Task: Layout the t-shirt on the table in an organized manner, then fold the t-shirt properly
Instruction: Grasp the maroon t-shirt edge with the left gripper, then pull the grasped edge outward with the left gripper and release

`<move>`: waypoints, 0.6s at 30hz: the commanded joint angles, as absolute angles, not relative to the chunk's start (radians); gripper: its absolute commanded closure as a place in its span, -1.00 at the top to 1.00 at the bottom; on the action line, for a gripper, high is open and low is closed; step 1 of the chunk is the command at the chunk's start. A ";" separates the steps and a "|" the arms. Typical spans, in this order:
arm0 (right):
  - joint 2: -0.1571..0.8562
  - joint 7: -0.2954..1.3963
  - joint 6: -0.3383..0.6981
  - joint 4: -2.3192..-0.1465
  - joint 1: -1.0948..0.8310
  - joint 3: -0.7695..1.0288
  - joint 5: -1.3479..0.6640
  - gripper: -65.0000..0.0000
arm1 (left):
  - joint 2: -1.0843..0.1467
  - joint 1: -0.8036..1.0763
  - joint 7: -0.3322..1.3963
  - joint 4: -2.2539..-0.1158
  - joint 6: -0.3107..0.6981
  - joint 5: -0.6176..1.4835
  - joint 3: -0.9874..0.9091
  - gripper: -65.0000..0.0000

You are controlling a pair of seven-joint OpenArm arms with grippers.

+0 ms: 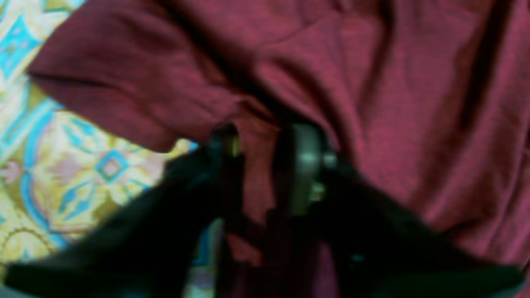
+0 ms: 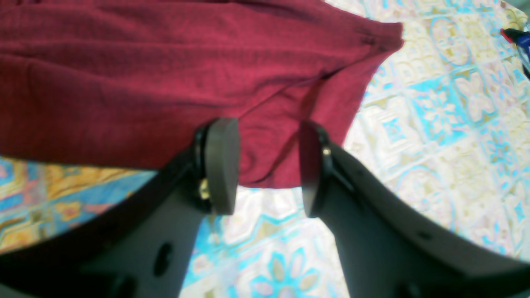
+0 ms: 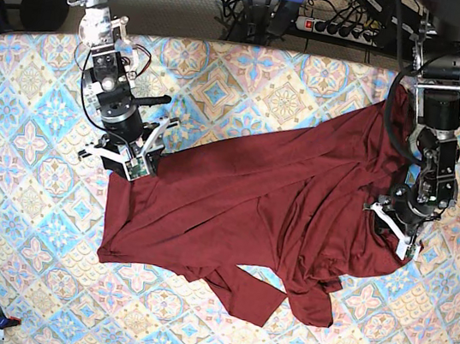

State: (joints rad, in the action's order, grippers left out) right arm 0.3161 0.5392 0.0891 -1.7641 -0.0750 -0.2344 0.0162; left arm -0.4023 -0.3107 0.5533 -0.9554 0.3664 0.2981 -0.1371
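Here, two robot arms work a rumpled maroon shirt [image 3: 251, 201] at opposite edges on the tiled surface [image 3: 24, 219].

The left hand [image 1: 261, 165] has cloth bunched between its fingers; blur hides whether it pinches yet. The right hand [image 2: 268, 165] stands spread, straddling a shirt edge without gripping. Gripping opposite edges would likely let the arms pull the crumpled shirt flat before folding.
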 commanded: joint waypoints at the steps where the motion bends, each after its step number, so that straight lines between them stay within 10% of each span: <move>1: 0.325 0.513 0.082 -1.781 -0.059 -0.226 0.016 -0.30 | -0.406 -0.332 0.553 -0.984 0.371 0.308 -0.139 -0.67; 4: 0.325 0.513 0.082 -1.781 -0.058 -0.223 0.016 -0.30 | -0.394 -0.335 0.573 -1.109 0.371 0.308 -0.142 -0.98; 18: 0.325 0.513 0.082 -1.744 -0.058 -0.226 0.016 -0.30 | -0.398 -0.493 0.628 -1.205 0.369 0.312 -0.387 -1.00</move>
State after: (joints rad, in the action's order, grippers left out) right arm 0.3161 0.5385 0.0895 -1.7283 -0.0711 -0.2317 0.0166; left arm -0.3737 -0.4713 0.6453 -1.1893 0.3775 0.3134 -0.3790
